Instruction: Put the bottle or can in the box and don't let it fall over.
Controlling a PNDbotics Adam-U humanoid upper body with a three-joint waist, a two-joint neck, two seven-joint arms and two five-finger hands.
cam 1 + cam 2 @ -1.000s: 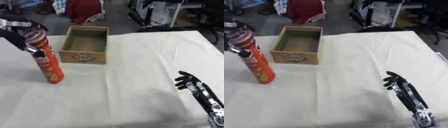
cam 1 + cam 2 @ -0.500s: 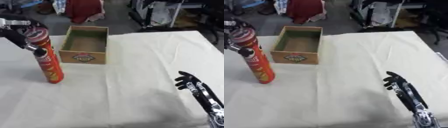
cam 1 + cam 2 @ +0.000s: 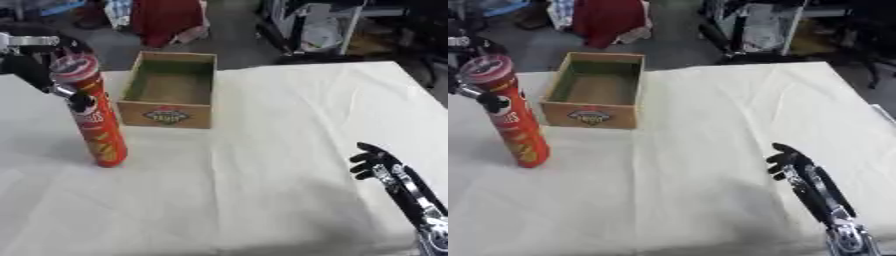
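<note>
A tall red can (image 3: 94, 120) stands on the cream tablecloth at the left, leaning a little with its top toward the left. My left hand (image 3: 33, 67) comes in from the upper left, its fingers curled round the can just under the lid (image 3: 73, 64). The open brown box (image 3: 168, 114) sits just right of the can and a bit farther back, empty inside, with a logo on its front wall. My right hand (image 3: 791, 161) rests near the lower right corner, fingers relaxed and holding nothing.
The cream tablecloth (image 3: 262, 190) covers the whole table, with wrinkles across the middle. Beyond the far edge are a red cloth (image 3: 166, 20), chairs and dark equipment on the floor. The table's right edge (image 3: 877, 112) runs close to my right arm.
</note>
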